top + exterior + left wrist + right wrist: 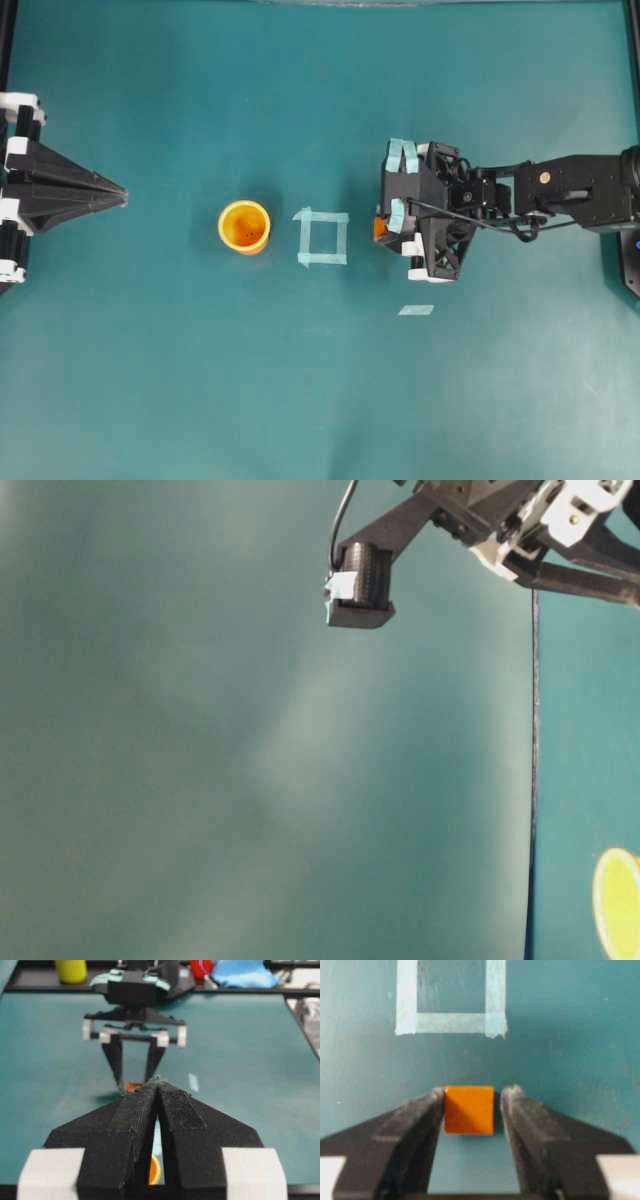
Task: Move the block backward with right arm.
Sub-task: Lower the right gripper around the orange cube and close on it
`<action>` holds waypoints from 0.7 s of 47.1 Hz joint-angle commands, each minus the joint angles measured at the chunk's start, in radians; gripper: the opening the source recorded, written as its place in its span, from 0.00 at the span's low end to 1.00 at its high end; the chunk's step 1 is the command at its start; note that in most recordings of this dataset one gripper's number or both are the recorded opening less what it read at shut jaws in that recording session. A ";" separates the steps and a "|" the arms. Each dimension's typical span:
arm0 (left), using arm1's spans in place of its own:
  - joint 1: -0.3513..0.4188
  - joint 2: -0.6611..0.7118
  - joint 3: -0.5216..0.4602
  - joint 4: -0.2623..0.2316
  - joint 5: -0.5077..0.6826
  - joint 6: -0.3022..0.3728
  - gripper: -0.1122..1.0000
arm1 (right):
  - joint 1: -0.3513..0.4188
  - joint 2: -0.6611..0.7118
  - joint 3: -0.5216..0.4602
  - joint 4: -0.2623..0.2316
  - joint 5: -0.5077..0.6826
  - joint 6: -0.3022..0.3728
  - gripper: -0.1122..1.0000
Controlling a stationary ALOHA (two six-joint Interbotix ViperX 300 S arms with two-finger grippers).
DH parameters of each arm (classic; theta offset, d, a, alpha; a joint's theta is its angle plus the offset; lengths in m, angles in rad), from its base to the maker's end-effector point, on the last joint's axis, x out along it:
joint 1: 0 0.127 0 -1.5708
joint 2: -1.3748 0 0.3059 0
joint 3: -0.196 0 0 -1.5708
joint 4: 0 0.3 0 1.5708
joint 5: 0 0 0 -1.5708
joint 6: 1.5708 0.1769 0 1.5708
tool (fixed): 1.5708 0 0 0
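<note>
Right pincer (pixel 472 1105) lowered over table (pixel 150 380), parted fingers flanking the block (pixel 469 1110), slight gap one side. Left pincer (pixel 157 1085) closed, level at table's edge.

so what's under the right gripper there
The orange block sits on the table between the right gripper fingers, one finger touching it, a slight gap at the other. From overhead the gripper covers most of it; only an orange sliver shows.

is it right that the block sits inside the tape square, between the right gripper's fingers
Not quite. The block is between the right gripper's fingers, but outside the tape square, short of its near edge. The right wrist view shows it.
</note>
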 commanded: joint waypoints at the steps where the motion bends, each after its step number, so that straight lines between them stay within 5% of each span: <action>1: -0.002 0.003 -0.031 0.003 -0.006 0.000 0.10 | -0.002 -0.011 -0.012 -0.002 -0.006 -0.002 0.59; 33: -0.002 0.003 -0.031 0.003 -0.006 0.000 0.10 | -0.002 0.011 -0.015 0.003 -0.002 0.011 0.56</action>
